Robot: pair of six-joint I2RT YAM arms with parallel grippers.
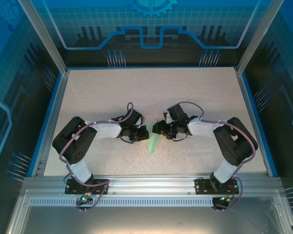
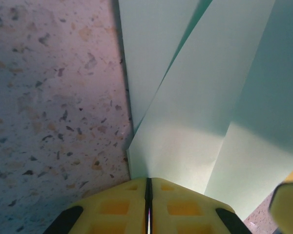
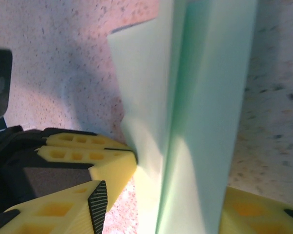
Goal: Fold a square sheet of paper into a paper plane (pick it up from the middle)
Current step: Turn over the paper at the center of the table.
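**Item:** paper plane (image 1: 154, 143), pale mint-green and part-formed.

**Location:** It is lying at the middle of the speckled table (image 1: 185, 92), between the two grippers. Its pointed end is aiming toward the near edge.

**Condition:** It is showing as a narrow tapered wedge from the top camera. Close up, it is showing several long overlapping panels and lengthwise creases (image 2: 210, 112). One panel is standing up off the surface rather than lying flat (image 3: 205, 97).

**Left gripper** (image 1: 140, 132): Its yellow fingertips are pressing together, with a thin slit between them (image 2: 147, 187), right at the edge of the paper. Whether a layer is being pinched there cannot be told.

**Right gripper** (image 1: 162, 130): It is standing about half open and straddling the raised fold (image 3: 180, 195). One finger (image 3: 112, 163) is touching the paper's side, and the other finger (image 3: 256, 209) is sitting on the far side. A firm grip is not showing.

**Progress (judged):**
- The square is no longer flat.
- The nose and the long body folds are looking done, which puts the job well past halfway.
- The panels are not lying symmetrical or pressed down.
- The wing folds appear to need setting and creasing.
- The finished dart then needs releasing.
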